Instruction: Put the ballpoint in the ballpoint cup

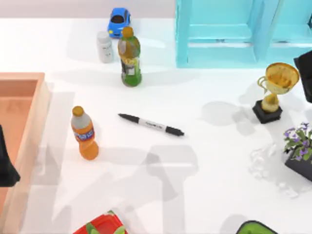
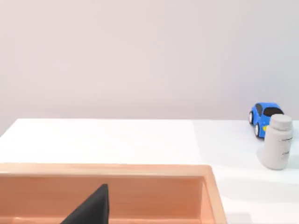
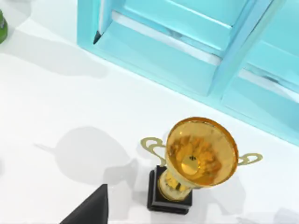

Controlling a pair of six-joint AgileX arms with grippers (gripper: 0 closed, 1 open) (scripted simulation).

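Ballpoint flat on worktop near centre, long axis diagonal, one black end toward upper left, other toward lower right; barrel print unreadable. Orange bottle upright to its left, green bottle beyond. Claw states: cannot tell, either arm.

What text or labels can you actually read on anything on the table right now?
None can be read.
ballpoint: small dark print on the white barrel, too small to read.
orange bottle: blue label, blurred.
green bottle: label with a dark patch, blurred.
white bottle: faint grey marks, unreadable.
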